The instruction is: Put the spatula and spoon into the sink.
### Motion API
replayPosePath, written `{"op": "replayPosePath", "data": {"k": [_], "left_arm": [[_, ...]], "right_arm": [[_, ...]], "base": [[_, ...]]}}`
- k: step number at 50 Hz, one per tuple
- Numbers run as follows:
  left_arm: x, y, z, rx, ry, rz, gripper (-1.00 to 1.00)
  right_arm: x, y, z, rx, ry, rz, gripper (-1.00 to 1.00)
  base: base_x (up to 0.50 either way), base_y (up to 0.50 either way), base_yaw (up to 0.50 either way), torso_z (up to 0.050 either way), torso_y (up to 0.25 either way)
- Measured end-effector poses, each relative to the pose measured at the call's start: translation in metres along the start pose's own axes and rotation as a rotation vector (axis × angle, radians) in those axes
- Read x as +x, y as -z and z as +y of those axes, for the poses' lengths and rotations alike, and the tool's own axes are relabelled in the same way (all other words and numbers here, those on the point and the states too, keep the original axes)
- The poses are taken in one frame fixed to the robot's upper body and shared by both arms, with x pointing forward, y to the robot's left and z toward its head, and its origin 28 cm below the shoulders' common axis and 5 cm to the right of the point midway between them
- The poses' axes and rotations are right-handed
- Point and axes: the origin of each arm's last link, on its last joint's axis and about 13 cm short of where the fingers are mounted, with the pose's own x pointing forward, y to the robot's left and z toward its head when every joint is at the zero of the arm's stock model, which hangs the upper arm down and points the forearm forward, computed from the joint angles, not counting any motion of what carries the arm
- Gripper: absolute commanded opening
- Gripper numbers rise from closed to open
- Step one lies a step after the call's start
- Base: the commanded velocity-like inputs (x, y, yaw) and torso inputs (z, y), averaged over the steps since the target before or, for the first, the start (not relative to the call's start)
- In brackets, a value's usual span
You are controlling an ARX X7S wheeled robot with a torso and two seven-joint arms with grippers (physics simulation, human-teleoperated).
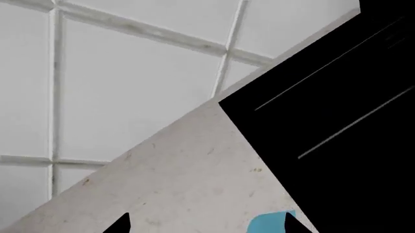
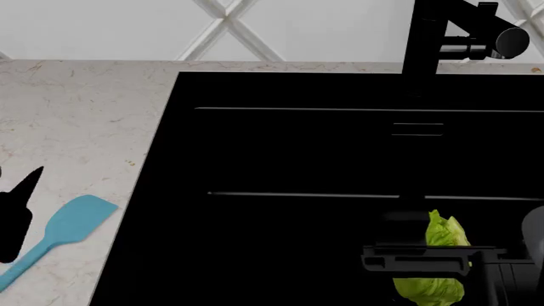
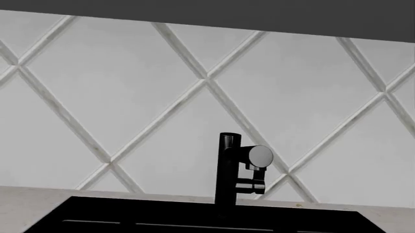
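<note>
The light-blue spatula [image 2: 60,233] lies flat on the marble counter, just left of the black sink [image 2: 281,153], head toward the wall. My left gripper [image 1: 204,228] hangs open over the counter. The spatula's head [image 1: 269,225] sits beside one fingertip [image 1: 290,223], nearer the sink, with nothing gripped. In the head view one dark finger [image 2: 21,191] of that gripper shows left of the spatula. My right gripper [image 2: 416,258] hovers high in front of the sink, pointing at the wall, its jaws not showing. The spoon is out of view.
A green lettuce [image 2: 437,255] lies in the sink, partly behind my right arm. The black angular tap [image 2: 459,38] stands at the sink's back centre. A white diamond-tiled wall [image 3: 194,73] rises behind the counter [image 2: 76,121].
</note>
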Motion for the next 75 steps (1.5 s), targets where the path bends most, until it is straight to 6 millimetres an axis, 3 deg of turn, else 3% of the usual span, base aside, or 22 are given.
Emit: {"op": "replayPosePath", "data": {"k": [11,28,65,75], "left_arm": [[-0.001,0.005,0.014,-0.025,0.073,0.096,1.00],[0.004,0.031,0.015,-0.122,0.129,0.177,1.00],[0.017,0.093,-0.010,-0.336,0.165,0.259,1.00],[0.017,0.101,-0.011,-0.399,0.171,0.234,1.00]], "right_arm": [[0.000,0.000,0.000,0.002,-0.002,-0.001,1.00],[-0.001,0.004,0.000,0.010,0.000,0.008,1.00],[-0.002,0.005,0.000,0.016,-0.010,0.013,1.00],[-0.002,0.005,0.000,0.017,-0.011,0.014,1.00]], "base": [[0.00,0.00,0.00,0.000,0.000],[0.00,0.00,0.00,0.000,0.000],[0.00,0.00,0.00,0.000,0.000],[0.00,0.00,0.00,-0.001,0.000]]}}
